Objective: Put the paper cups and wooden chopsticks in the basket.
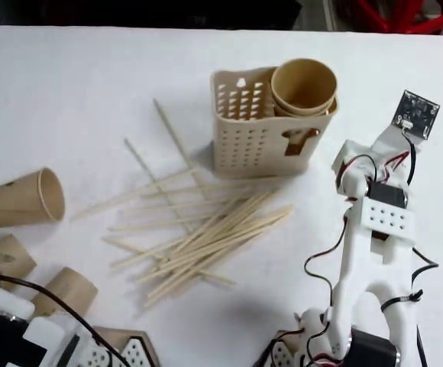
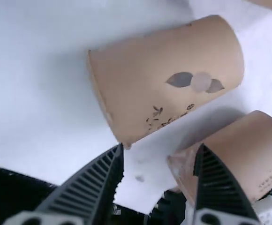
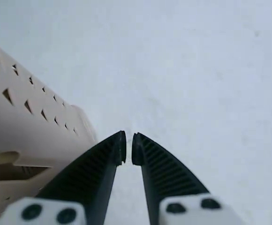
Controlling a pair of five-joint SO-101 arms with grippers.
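A beige perforated basket [image 1: 256, 138] stands at the table's middle with stacked paper cups [image 1: 304, 88] upright in it. Wooden chopsticks [image 1: 198, 229] lie scattered in front of it. Three more paper cups lie on their sides at the left: one [image 1: 23, 199], another [image 1: 4, 260], a third [image 1: 65, 292]. My left gripper [image 2: 159, 152] is open just above the table, between a lying cup [image 2: 169, 75] and a second cup [image 2: 241, 150] that its one finger [image 2: 215, 183] overlaps. My right gripper [image 3: 128, 147] is shut and empty, low beside the basket's wall [image 3: 28, 126].
The right arm [image 1: 378, 222] stands right of the basket, the left arm [image 1: 15, 336] at the front left corner. White table [image 1: 92, 92] stretches bare behind and left of the basket. A dark edge [image 2: 14, 192] borders the table near the left gripper.
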